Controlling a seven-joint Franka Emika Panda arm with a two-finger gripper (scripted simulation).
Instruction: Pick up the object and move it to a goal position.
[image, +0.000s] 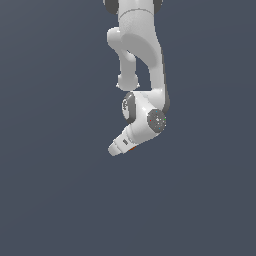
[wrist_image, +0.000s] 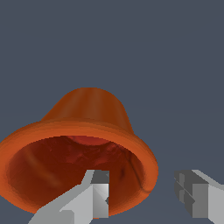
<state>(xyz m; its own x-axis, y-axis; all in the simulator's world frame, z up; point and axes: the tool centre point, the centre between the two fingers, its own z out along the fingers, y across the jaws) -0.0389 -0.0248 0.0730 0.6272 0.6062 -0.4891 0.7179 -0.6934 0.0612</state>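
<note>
In the wrist view the object (wrist_image: 87, 118) is an orange-red cup with a flared rim and a darker red inside, its mouth turned toward the camera. My gripper (wrist_image: 142, 197) is open and straddles the rim. One finger (wrist_image: 94, 199) sits in front of the cup's mouth and the other finger (wrist_image: 199, 197) is outside the rim. The fingers stand well apart and neither visibly presses the wall. In the exterior view the white gripper (image: 115, 148) tilts down toward that view's left, and only a small orange bit of the object (image: 132, 148) shows beside it.
The white arm (image: 140, 55) comes down from the top middle of the exterior view. A plain dark grey-blue surface (image: 50, 200) fills everything around it.
</note>
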